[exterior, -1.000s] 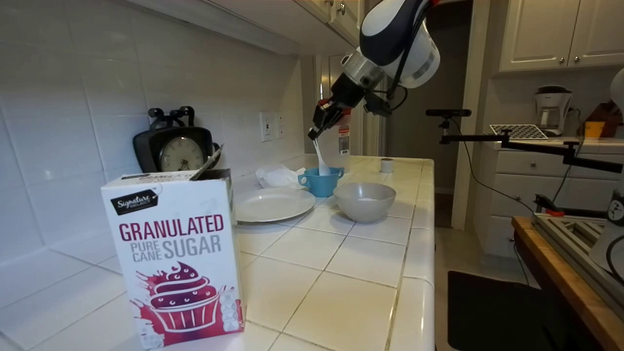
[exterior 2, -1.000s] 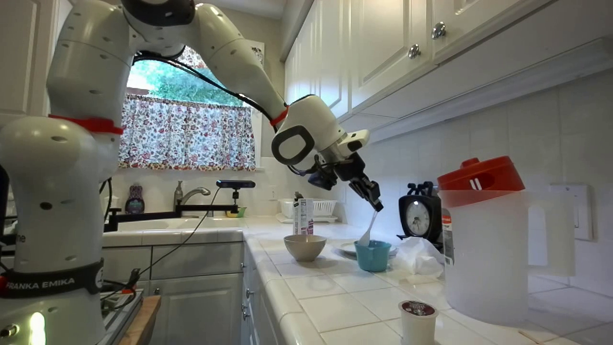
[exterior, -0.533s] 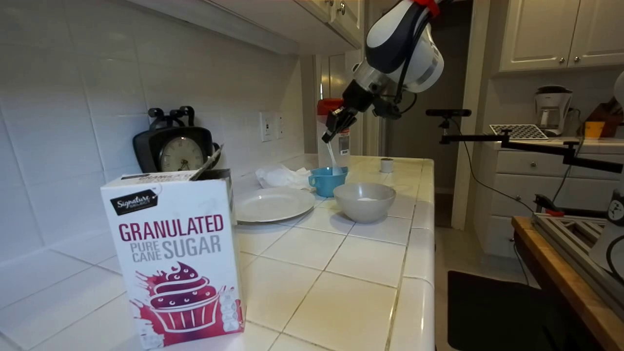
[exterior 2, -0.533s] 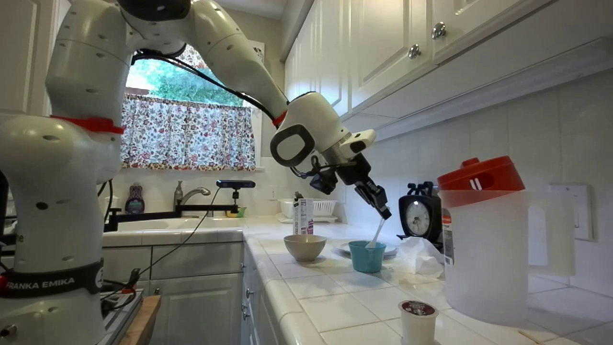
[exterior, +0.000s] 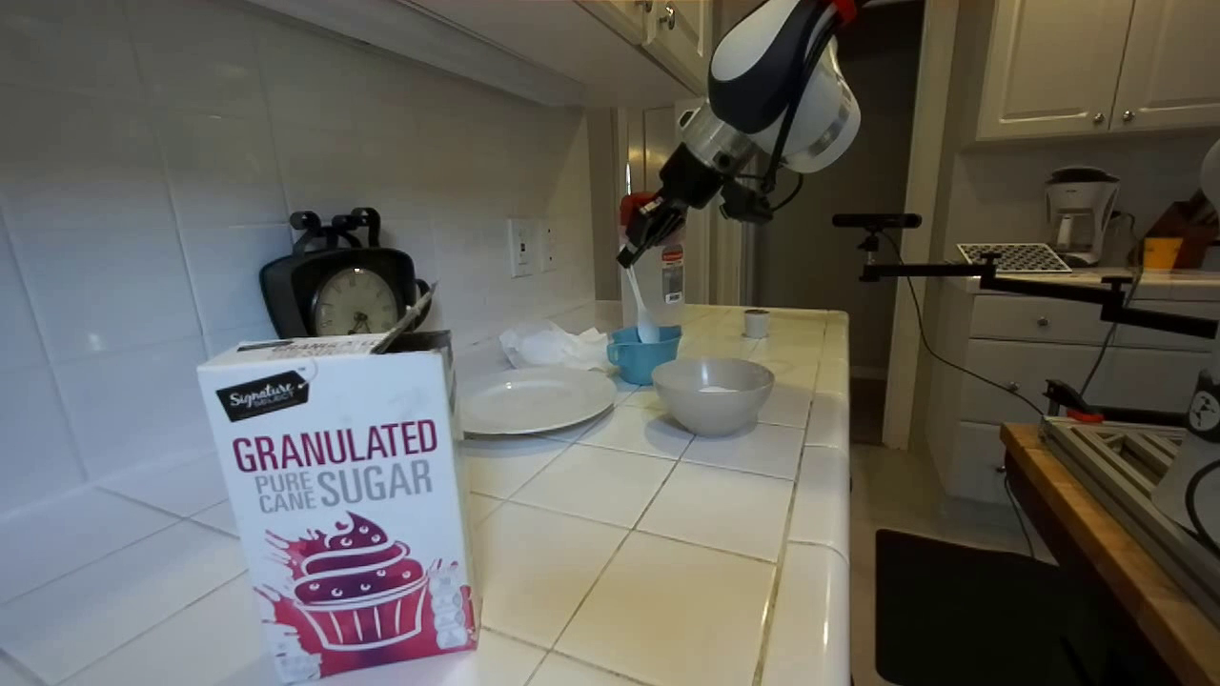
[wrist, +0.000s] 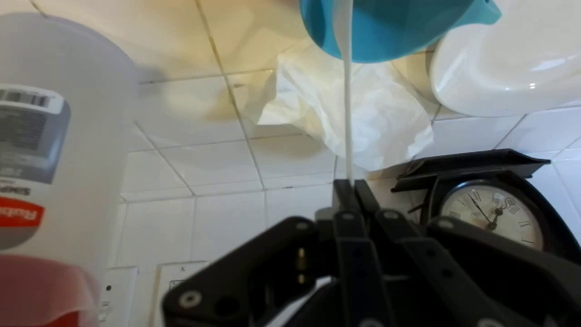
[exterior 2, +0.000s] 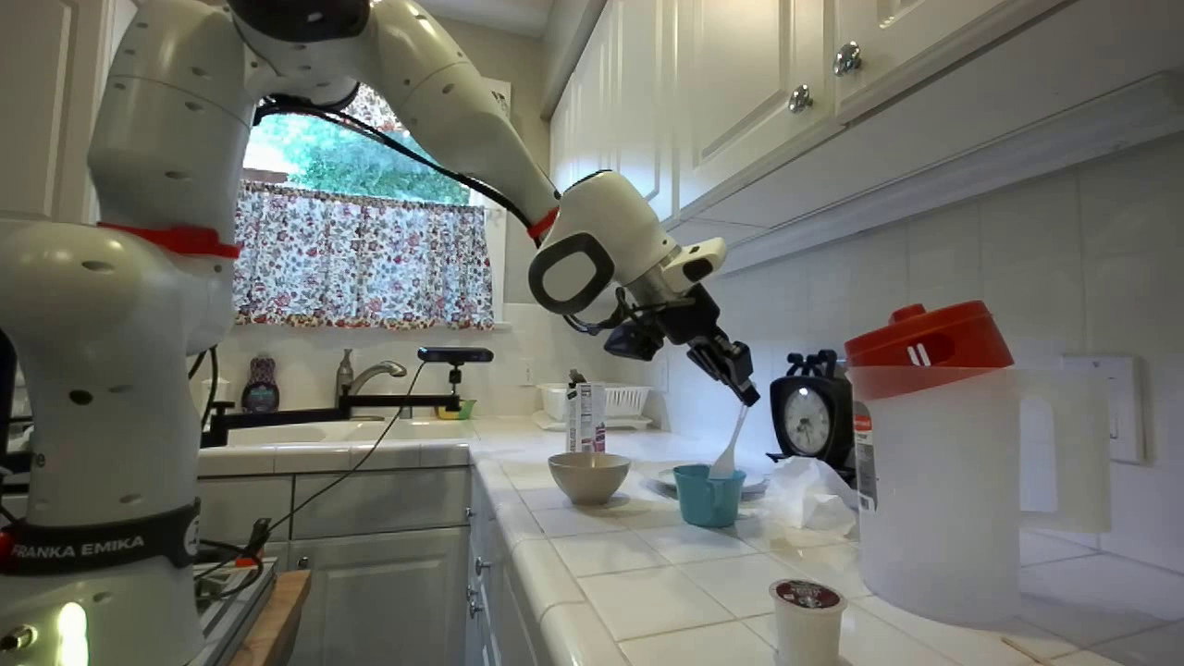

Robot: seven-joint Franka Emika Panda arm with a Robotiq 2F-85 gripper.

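My gripper (wrist: 352,184) is shut on the thin handle of a white plastic spoon (wrist: 348,113). The spoon (exterior 2: 726,455) slants down from the fingertips, and its broad end dips into a small blue cup (exterior 2: 696,499); the cup wall hides the lower tip. In both exterior views the gripper (exterior: 627,257) hangs above the cup (exterior: 643,362), fingers pointing down at a slant. Beside the cup stands a grey bowl (exterior: 713,400) with a little white matter inside. A white plate (exterior: 538,400) and crumpled white paper (wrist: 381,118) lie close by.
A tall clear pitcher with a red lid (exterior 2: 939,499) stands near the wall, a small pod cup (exterior 2: 807,629) in front of it. A black clock scale (exterior: 357,305) leans by the tiles. One sugar box (exterior: 334,495) is at the counter's near end. Cabinets (exterior 2: 740,102) overhang the counter.
The blue cup has shifted a little along the counter and turned. The gripper, still on the spoon, dipped and came up again, and the spoon's slant changed inside the cup.
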